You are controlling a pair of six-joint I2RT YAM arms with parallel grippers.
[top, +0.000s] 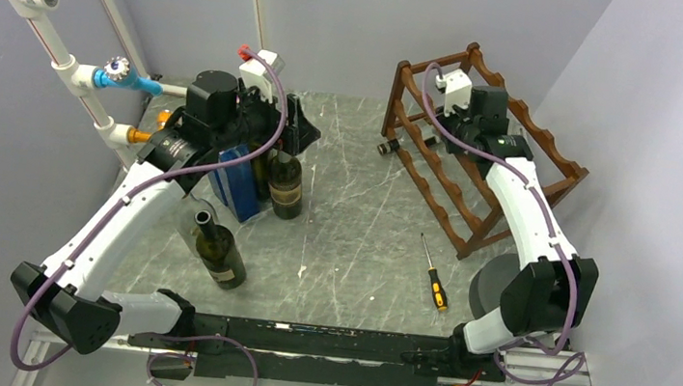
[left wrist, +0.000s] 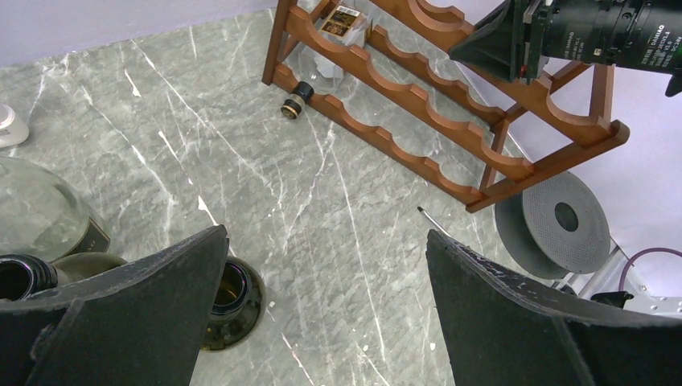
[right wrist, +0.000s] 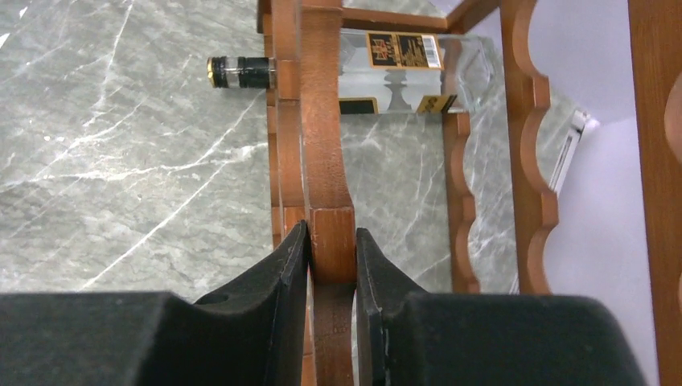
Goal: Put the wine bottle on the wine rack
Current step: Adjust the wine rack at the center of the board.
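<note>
Between the fingers of the right gripper (right wrist: 331, 253) sits a pinched wine rack (right wrist: 320, 161) rail; the left gripper (left wrist: 326, 233) gapes above a wine bottle (left wrist: 241, 296)

reddish-brown wine rack (left wrist: 402, 84), grey white-veined table (top: 353, 224), dark green bottle (top: 222, 255) (clear bottle (right wrist: 402, 72): black-gold label).

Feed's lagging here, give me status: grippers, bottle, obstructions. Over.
Left gripper open above upright wine bottle. Right gripper shut on wine rack rail. Clear bottle lies in bottom tier; screwdriver on table.

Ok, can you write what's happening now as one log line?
left claw: open, over upright dark bottle | right claw: shut on wine rack rail | clear bottle: lying in rack
</note>
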